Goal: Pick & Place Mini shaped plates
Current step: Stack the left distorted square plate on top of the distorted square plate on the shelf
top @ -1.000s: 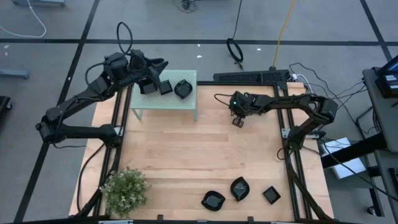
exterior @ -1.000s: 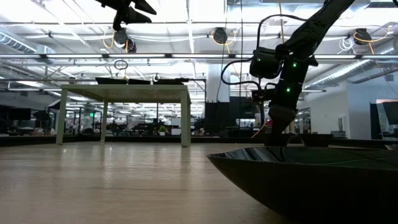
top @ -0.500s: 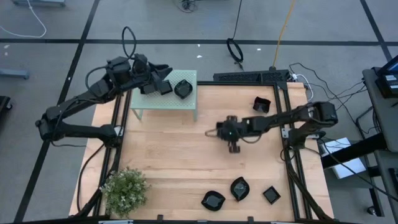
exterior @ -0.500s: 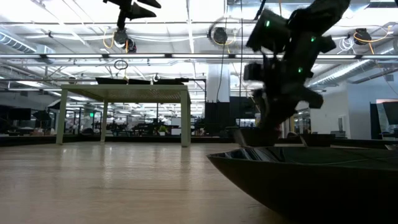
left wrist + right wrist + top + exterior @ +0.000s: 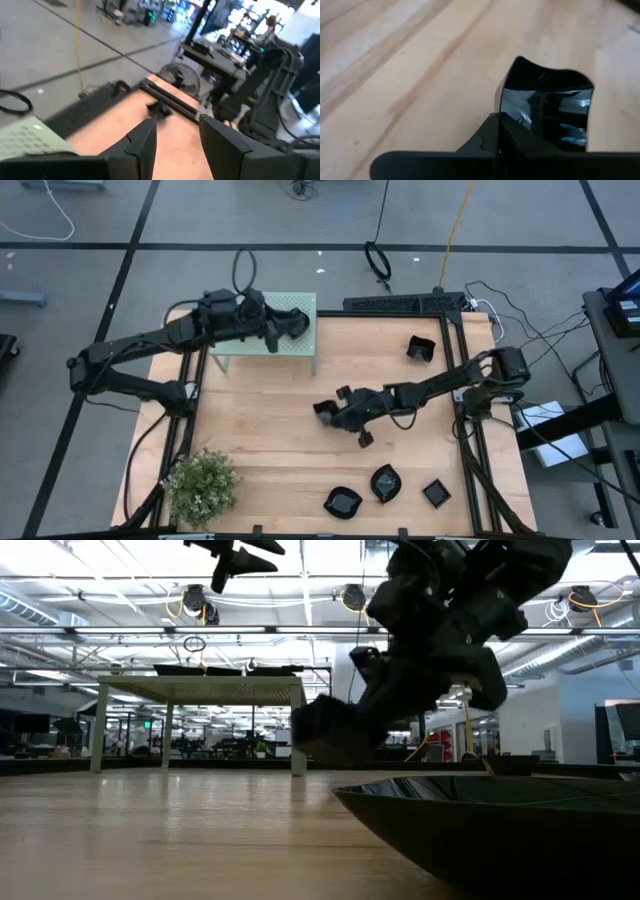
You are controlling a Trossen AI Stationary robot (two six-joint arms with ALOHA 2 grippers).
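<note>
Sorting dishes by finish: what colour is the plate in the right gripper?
Glossy black plate, pinched in the right gripper; the right wrist view shows it best.

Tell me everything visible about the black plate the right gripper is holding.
The plate is small, glossy black and roughly square with a raised wavy rim; it looks like glazed ceramic or hard plastic, with bright reflections on its inner face. The right gripper is shut on one edge of it, fingers pinching the rim, so it stands tilted on edge rather than flat. In the high view it hangs over the middle of the wooden table, at the arm's tip. Nothing else touches it.
</note>
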